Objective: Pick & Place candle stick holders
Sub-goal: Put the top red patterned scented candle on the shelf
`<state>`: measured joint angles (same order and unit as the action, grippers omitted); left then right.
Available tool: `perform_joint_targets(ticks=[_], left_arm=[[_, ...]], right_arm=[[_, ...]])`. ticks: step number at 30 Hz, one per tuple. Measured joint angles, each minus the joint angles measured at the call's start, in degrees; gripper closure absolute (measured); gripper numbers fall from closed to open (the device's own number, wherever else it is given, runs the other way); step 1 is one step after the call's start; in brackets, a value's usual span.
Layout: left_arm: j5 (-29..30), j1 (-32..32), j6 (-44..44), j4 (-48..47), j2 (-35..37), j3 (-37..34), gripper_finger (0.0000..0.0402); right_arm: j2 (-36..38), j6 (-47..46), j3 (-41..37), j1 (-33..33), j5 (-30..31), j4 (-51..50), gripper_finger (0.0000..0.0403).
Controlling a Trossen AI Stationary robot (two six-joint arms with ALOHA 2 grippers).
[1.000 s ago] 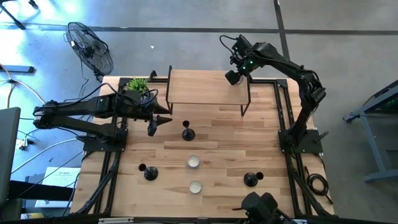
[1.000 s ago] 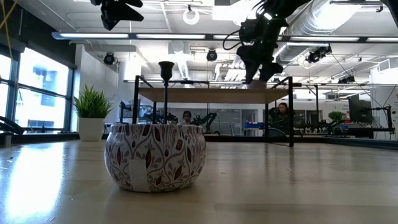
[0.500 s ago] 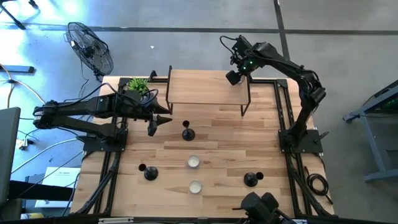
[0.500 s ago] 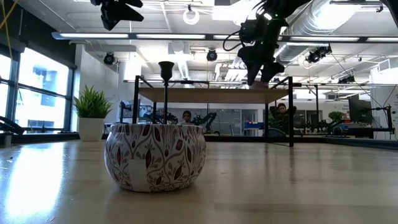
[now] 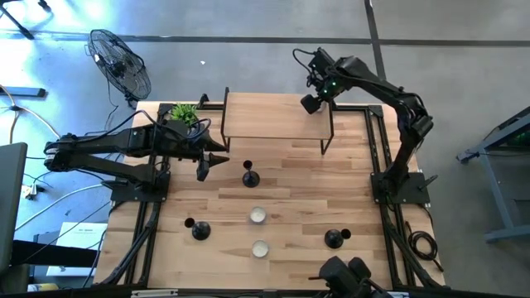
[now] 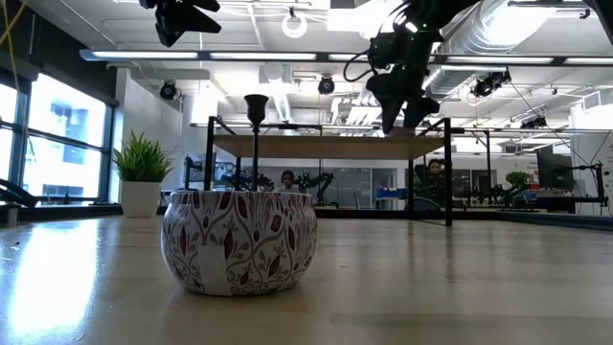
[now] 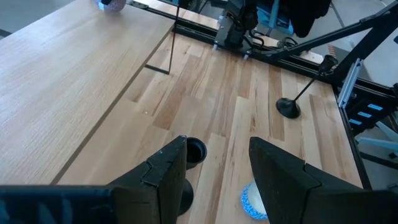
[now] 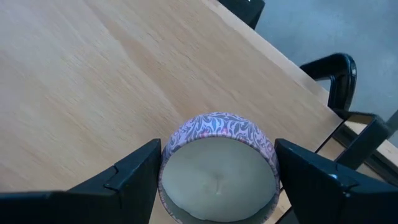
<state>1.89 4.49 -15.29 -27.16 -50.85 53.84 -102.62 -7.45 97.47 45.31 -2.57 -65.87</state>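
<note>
Placement looks split between the two arms. The right claw [image 5: 310, 102] hangs over the far right corner of the raised wooden shelf [image 5: 265, 116], clenched on a patterned tealight cup [image 8: 217, 174]. Its two fingers press the tin's sides and the wax faces up. Carrying it level and just above the board suggests it is about to be set down there, near the shelf's edge.

The left claw [image 5: 217, 160] waits high over the far left part of the surface [image 5: 298, 190]. Its fingers are spread and nothing is between them. It points toward the tallest candle stick holder [image 5: 248, 175], which stands upright just beside it, so I judge that to be its next pick. The side-on approach fits a thin stem on a round base.

The second holder [image 5: 199, 231] stands at the near left and the third holder [image 5: 334, 239] at the near right, well apart from each other. Two more tealight cups sit between them, the farther cup [image 5: 257, 216] and the nearer cup [image 5: 260, 248]. This spread leaves each piece room for a claw.

The surface is pale wood planking in a dark metal frame. A small potted plant [image 5: 184, 112] sits at its far left corner and a fan [image 5: 120, 62] stands on the grey floor beyond. From table height the room is a large workshop with windows at the left, ceiling ducts and strip lights. Two people [image 6: 287, 178] show far behind the shelf.
</note>
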Motion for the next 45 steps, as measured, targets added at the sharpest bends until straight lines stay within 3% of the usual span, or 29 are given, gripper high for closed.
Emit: perform_joint_targets(ticks=[22, 45], left_arm=[[-2.6, -0.02, -0.02, -0.27, -0.02, -0.02, 0.0228], [-2.58, -0.02, -0.02, -1.95, -0.02, -0.02, 0.0228]], right_arm=[[-0.15, 1.53, -1.79, -0.59, -0.35, 4.02, 0.0094], [-0.15, 1.52, -1.79, -0.69, -2.5, 4.06, 0.009]])
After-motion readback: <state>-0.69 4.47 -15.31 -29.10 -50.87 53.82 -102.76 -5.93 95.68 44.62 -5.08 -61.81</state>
